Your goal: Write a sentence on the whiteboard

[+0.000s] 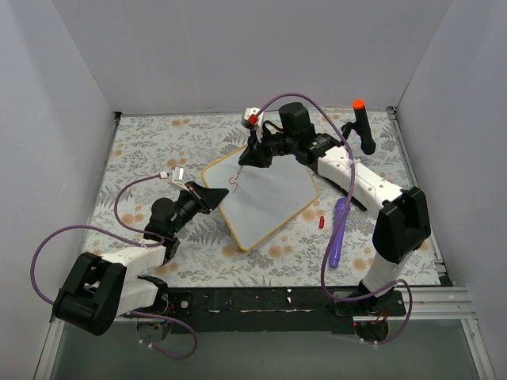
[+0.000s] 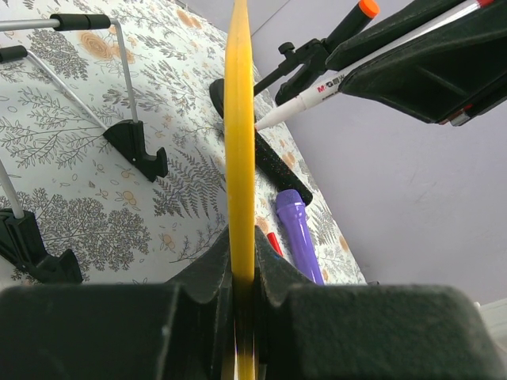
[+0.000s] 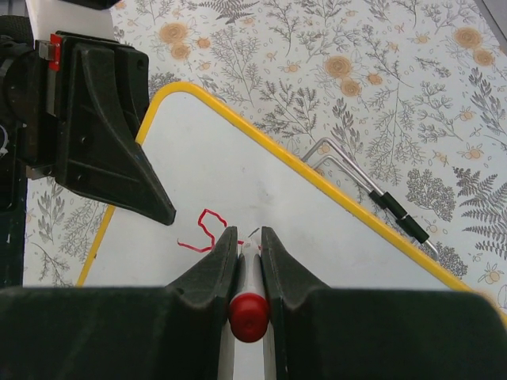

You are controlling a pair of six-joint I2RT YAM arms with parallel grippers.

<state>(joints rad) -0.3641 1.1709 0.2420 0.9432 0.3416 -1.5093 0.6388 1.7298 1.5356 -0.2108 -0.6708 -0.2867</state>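
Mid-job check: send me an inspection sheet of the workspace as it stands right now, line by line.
Surface: floral tablecloth, flat, no spills seen.
Job's things: whiteboard angled at centre, only a short red squiggle near one corner; marker tip at the board.
Clutter: purple pen-like tool, small red cap, black handle with orange tip, all on the right arm's side.
Hands: left hand shut on the whiteboard's yellow edge; right hand shut on the marker.
Cables: purple cables loop off both arms.
Surroundings: plain white walls; nothing else seen.
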